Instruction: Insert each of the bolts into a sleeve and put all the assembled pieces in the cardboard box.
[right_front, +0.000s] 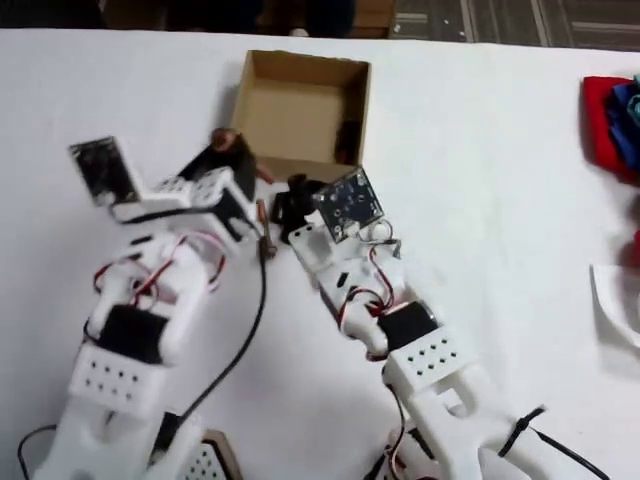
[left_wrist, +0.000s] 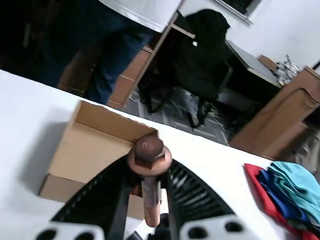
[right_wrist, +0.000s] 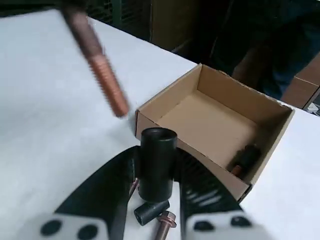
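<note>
My left gripper (right_front: 240, 160) is shut on a copper bolt (left_wrist: 151, 195), hex head up, just off the near left corner of the cardboard box (right_front: 300, 105). In the right wrist view that bolt (right_wrist: 102, 70) hangs tilted in the air, threaded end towards the black sleeve (right_wrist: 156, 162), which my right gripper (right_wrist: 156, 160) holds upright with its open end up. In the high view the right gripper (right_front: 295, 203) sits close to the box's near wall, a little right of the left gripper. One assembled piece (right_wrist: 244, 159) lies in the box's corner.
Under the right gripper, another sleeve (right_wrist: 149, 214) and a loose bolt (right_wrist: 164, 226) lie on the white table, with a bolt (right_front: 265, 235) between the arms. A red and blue cloth (right_front: 612, 110) and a white object (right_front: 615, 300) sit at the far right.
</note>
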